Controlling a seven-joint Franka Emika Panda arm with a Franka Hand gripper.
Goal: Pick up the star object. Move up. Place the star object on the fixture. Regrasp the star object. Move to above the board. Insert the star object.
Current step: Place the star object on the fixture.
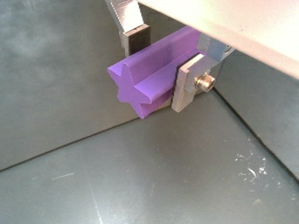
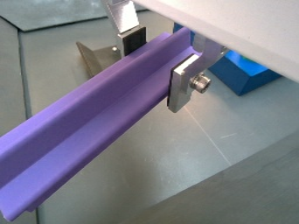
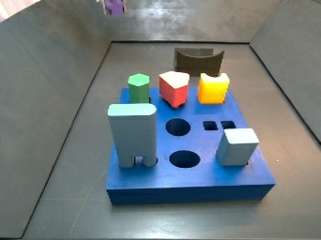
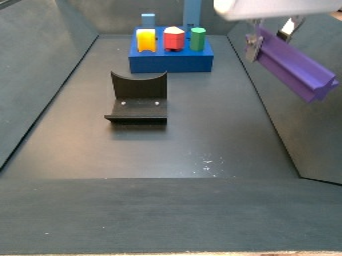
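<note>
In a wrist view the claw is clenched on the star object, its silver plates pressing the ridged purple flanks close to one end, with bare grey floor beneath. In a wrist view taken along the piece, the star object runs long and straight away from the claw toward 7 o'clock, so most of its length hangs out past the hold; the fixture and a corner of the blue board lie beyond. In a side view only a purple tip shows at 11 o'clock, high over the board and the fixture. In a side view the star object hangs in the air at 2 o'clock, well apart from the fixture. It looks stiff, light and smooth-sided, likely to pivot under an end grip; a hold across the ridges nearer mid-length should steady it.
</note>
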